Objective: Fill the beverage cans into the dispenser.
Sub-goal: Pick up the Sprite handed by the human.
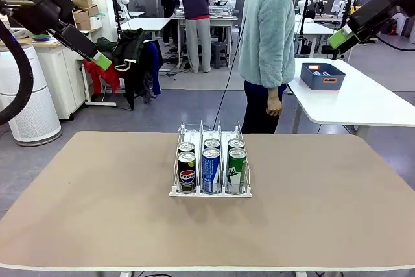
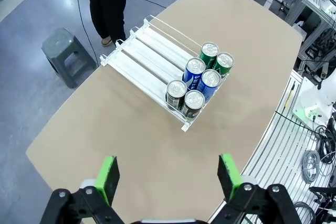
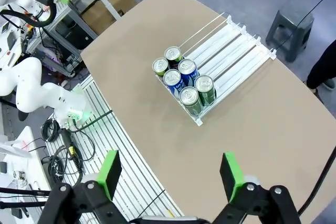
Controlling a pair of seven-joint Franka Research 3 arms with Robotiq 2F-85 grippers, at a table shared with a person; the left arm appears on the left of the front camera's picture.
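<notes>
Six beverage cans (image 1: pixel 211 170), two per lane, at the near end of the dispenser (image 2: pixel 149 53), mid-desk (image 1: pixel 97 212) toward the far edge, left end effector (image 2: pixel 168 169) raised high, fingers apart, right end effector (image 3: pixel 170 166) likewise, person (image 1: pixel 267 43) beyond the far edge

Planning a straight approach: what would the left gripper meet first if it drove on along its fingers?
Probably the bare tan tabletop, just short of the loaded end of the white three-lane rack. The left gripper is open. Depth unclear.

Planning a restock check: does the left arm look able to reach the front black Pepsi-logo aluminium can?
Likely yes: the left gripper hangs open, empty, and nothing covers the black can.
</notes>
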